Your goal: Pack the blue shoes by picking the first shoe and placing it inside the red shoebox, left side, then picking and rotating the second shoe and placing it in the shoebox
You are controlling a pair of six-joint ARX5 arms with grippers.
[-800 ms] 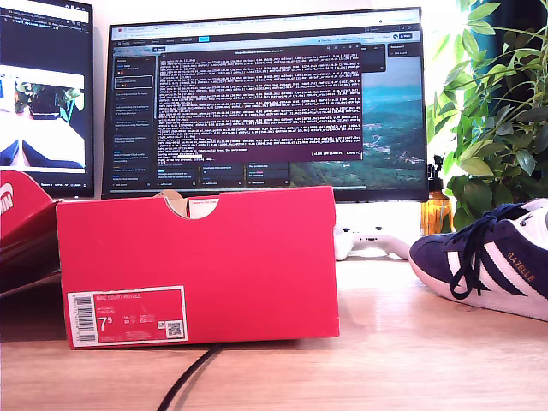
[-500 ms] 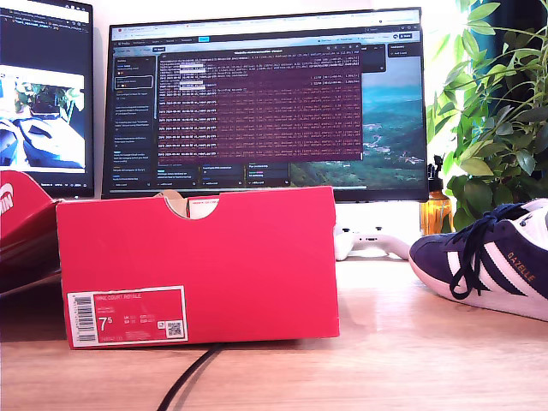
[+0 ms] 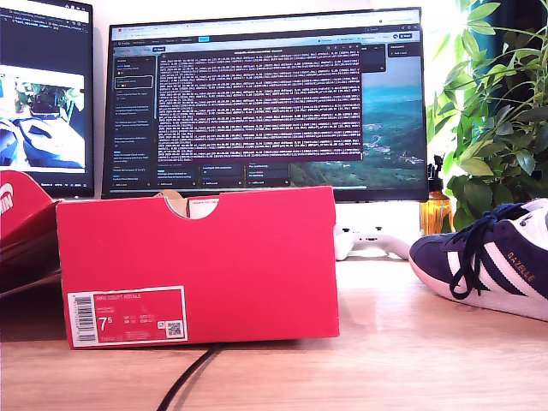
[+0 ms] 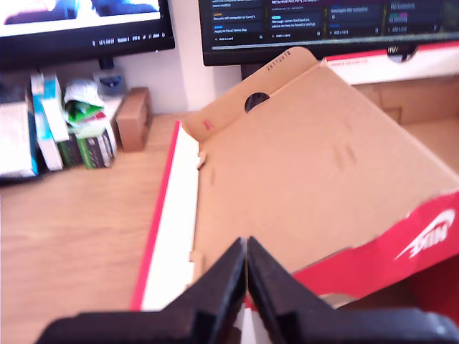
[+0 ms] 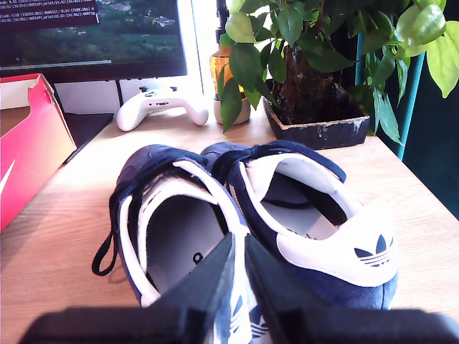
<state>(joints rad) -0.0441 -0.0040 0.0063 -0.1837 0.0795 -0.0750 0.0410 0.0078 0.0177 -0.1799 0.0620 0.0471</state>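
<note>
The red shoebox (image 3: 197, 257) stands at the exterior view's centre-left, notch up, its white "7.5" label (image 3: 127, 315) facing the camera. One of the blue shoes (image 3: 488, 261) lies at the exterior view's right edge. No gripper shows in that view. My second gripper (image 5: 239, 251) hangs shut just above the heels of the blue shoes, one shoe (image 5: 172, 236) beside the other (image 5: 351, 251), openings up. My first gripper (image 4: 246, 258) is shut and holds nothing; it hangs over the brown inside of the box's open lid (image 4: 301, 179).
Two monitors (image 3: 265, 94) stand behind the box. A white game controller (image 3: 370, 241), an amber bottle (image 3: 436, 211) and a potted plant (image 3: 497, 111) sit behind the shoes. A black cable (image 3: 184, 381) runs under the box. Small boxes (image 4: 64, 129) stand beyond the lid.
Only the text on the monitors has changed. The shoebox and the shoe stand where they were.
</note>
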